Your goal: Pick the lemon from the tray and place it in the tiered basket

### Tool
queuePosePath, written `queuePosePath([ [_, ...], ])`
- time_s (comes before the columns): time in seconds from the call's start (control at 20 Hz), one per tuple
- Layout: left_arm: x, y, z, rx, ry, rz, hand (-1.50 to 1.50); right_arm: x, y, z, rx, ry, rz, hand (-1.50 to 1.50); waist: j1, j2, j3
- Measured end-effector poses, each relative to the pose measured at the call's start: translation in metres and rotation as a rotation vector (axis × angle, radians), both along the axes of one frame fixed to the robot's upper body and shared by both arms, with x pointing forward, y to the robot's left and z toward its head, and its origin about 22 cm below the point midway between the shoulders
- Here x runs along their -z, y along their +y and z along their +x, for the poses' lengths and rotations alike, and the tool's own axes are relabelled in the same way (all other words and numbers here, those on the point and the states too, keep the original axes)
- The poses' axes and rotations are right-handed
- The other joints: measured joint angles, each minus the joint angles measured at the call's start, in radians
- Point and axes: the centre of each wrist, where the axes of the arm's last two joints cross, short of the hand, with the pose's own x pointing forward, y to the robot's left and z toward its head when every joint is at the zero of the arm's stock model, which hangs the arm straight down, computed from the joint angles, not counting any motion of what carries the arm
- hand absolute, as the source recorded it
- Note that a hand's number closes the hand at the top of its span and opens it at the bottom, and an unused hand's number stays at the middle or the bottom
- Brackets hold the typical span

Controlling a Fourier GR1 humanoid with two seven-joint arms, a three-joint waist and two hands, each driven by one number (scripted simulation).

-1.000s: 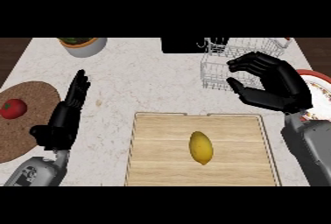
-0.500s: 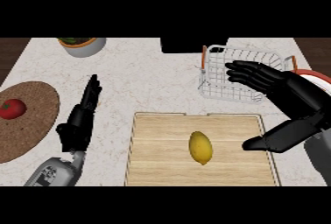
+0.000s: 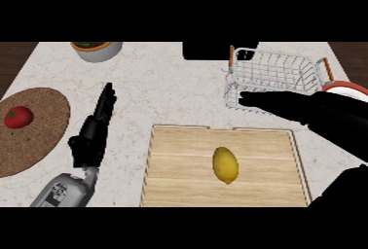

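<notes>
A yellow lemon (image 3: pixel 226 165) lies in the middle of the wooden tray (image 3: pixel 173 175) at the lower centre. The white wire tiered basket (image 3: pixel 277 73) stands at the back right of the counter. My right hand (image 3: pixel 302 108) reaches in from the right, open with fingers stretched out flat, hovering above the tray's far right corner in front of the basket and apart from the lemon. My left hand (image 3: pixel 93 133) rests open at the left of the tray, fingers pointing up.
A round cork mat (image 3: pixel 39 141) at the left edge carries a red tomato (image 3: pixel 18 116). A grey plant pot (image 3: pixel 97 49) stands at the back left. A dark object (image 3: pixel 208 49) sits at the back centre, and a red-rimmed plate (image 3: pixel 348 90) at the right.
My right hand has risen and swung left, its fingers straightening from a curl near the basket to flat over the tray's far edge. The left hand shifted slightly right. The lemon has not moved.
</notes>
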Motion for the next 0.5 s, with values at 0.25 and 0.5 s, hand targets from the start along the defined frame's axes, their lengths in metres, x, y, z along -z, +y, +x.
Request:
queuePosePath([
  [0.25,-0.002,-0.003,0.004,0.013,-0.006,0.005,0.0,-0.005,0.045,-0.022,-0.043,-0.095,-0.299,-1.5,0.018,0.004,-0.001],
  [0.5,0.0,-0.008,0.001,0.019,0.003,-0.002,0.0,0.001,0.09,-0.029,-0.086,-0.114,-0.397,-1.5,0.018,0.003,0.0],
])
